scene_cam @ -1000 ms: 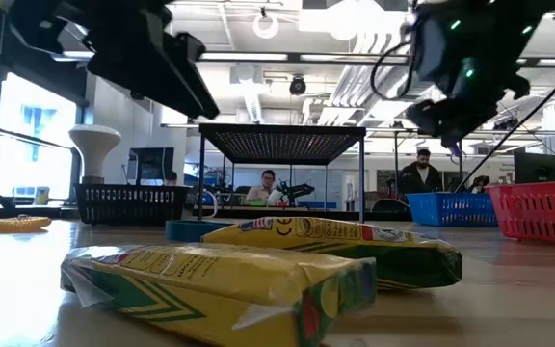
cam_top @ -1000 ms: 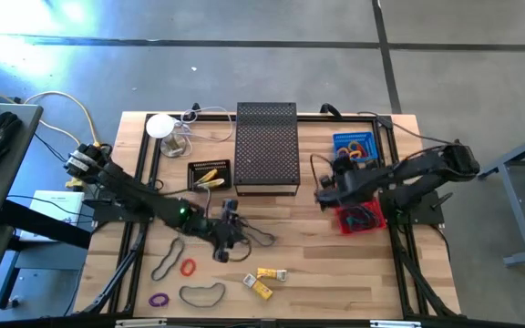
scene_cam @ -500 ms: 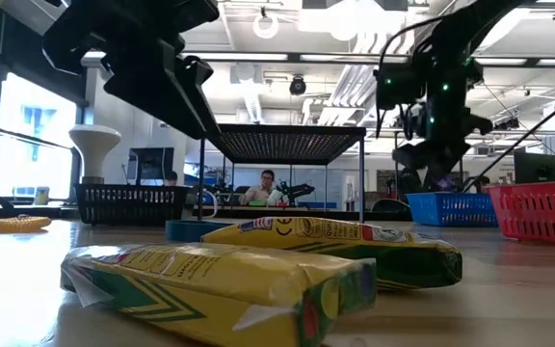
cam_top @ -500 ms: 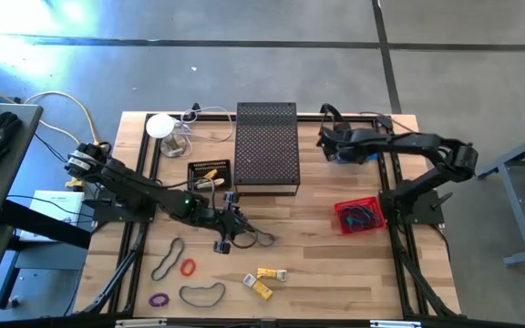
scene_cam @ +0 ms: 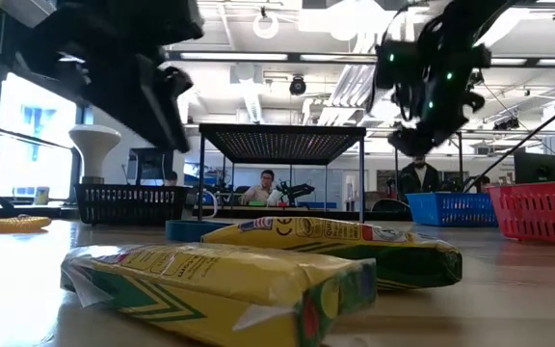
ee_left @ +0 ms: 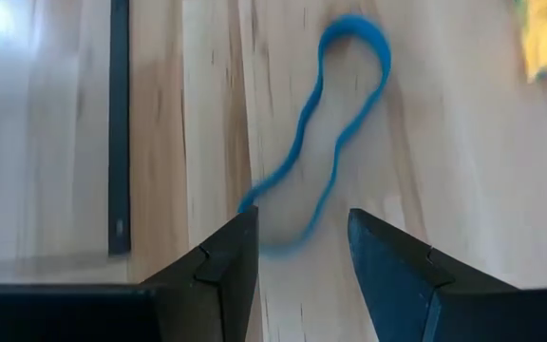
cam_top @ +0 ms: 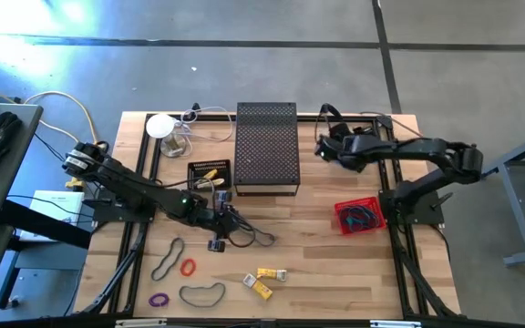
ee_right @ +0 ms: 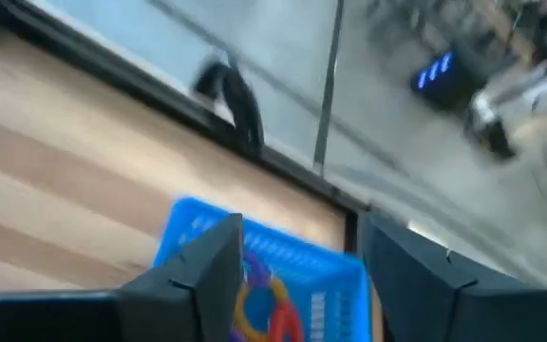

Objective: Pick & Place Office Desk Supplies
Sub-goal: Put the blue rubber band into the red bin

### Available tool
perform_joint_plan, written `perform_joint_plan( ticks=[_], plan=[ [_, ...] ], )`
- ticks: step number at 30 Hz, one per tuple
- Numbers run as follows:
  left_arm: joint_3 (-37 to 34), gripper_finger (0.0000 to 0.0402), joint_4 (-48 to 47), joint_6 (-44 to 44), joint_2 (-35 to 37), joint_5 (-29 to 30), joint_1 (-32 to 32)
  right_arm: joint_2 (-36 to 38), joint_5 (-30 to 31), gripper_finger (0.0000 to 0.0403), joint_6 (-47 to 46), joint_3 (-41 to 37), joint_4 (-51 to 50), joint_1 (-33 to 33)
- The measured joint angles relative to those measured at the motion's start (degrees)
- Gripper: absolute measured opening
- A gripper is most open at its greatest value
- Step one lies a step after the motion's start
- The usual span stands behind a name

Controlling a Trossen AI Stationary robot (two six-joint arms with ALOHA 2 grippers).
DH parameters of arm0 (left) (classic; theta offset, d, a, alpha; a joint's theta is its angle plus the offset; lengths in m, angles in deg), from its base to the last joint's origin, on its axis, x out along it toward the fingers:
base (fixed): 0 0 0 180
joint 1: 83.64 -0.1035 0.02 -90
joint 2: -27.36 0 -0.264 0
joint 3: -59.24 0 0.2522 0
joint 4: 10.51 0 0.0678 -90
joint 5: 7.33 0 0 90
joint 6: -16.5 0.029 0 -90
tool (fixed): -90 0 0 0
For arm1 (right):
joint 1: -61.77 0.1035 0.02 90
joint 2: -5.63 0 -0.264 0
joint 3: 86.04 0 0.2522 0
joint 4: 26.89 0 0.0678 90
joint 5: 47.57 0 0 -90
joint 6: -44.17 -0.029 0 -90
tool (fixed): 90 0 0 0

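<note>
Wooden table (cam_top: pixel 317 264) scattered with rubber bands and yellow packets (cam_top: pixel 264 281).
Left gripper (ee_left: pixel 302 249), fingers apart, hovers over a blue rubber band (ee_left: pixel 326 123) mid-table; right gripper (ee_right: pixel 297 271), fingers apart, hangs above the blue basket (ee_right: pixel 254 275) at the back.

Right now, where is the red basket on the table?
Seen from above, the red basket sits on the table's right side, below the right gripper and right of the black mesh stand.
</note>
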Motion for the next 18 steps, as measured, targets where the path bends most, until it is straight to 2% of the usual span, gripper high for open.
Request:
perform_joint_plan(
  ticks=[4,7,10,14,18],
  plan=[
    [0.00,0.0154,-4.26,-1.10,0.42,0.00,0.99,3.17,1.54,0.0211,-0.10,0.02,1.16,8.84],
    [0.00,0.0154,-3.93,2.98,0.02,-0.09,1.67,4.06,-1.81,0.0210,-0.37,0.00,2.66,15.63],
    [-0.03,0.0154,-4.29,5.24,-1.03,-0.87,1.32,4.26,-2.59,0.0209,2.27,0.02,6.75,21.56],
    [-0.07,0.0154,-3.76,9.92,-1.75,-2.50,0.03,4.26,-2.96,0.0209,7.94,0.02,12.17,26.93],
    [-0.07,0.0154,-1.00,15.44,-3.06,-6.49,-1.83,4.26,-3.50,0.0208,14.07,0.02,18.68,29.15]
  ],
)
